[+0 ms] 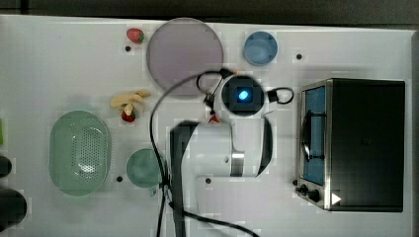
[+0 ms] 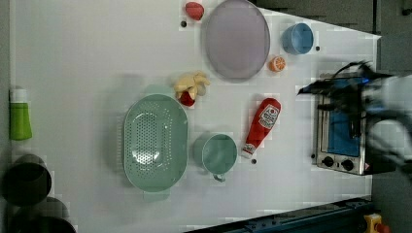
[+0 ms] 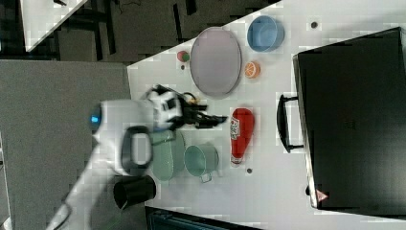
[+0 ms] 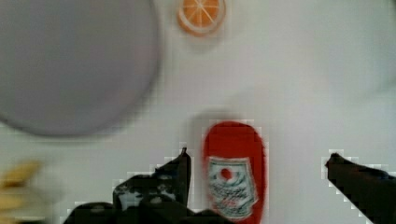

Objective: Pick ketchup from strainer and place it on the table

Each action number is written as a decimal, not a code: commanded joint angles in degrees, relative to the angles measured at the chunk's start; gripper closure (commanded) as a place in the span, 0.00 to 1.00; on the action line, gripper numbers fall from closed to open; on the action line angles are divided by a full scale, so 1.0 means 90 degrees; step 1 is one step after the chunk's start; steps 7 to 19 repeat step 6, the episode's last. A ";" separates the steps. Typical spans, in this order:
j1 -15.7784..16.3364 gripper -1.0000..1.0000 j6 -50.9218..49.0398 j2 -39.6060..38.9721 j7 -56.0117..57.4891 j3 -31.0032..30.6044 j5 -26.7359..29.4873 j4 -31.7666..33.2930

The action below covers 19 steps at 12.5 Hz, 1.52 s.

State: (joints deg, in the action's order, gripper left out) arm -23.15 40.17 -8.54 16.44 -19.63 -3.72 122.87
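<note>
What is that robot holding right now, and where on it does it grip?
Nothing. The gripper is open, and the ketchup lies free on the table.

Ketchup [image 2: 262, 126] down flat on the table [image 2: 87, 63], strainer [image 2: 154, 142] bare.
You see the red bottle lying label-up, white cap toward the left view's bottom, well apart from the pale green oval strainer.

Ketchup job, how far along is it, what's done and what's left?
Done: the ketchup lies flat on the table, outside the strainer, beside the green cup. The strainer holds nothing. In hand: nothing; the gripper is open, fingers apart on either side of the bottle. Left: probably only pulling the arm away.
</note>
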 commanded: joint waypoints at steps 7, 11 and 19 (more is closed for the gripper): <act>0.0031 0.00 -0.2959 0.0520 -0.1171 -0.0187 0.0482 -0.2845; 0.0031 0.00 -0.2959 0.0520 -0.1171 -0.0187 0.0482 -0.2845; 0.0031 0.00 -0.2959 0.0520 -0.1171 -0.0187 0.0482 -0.2845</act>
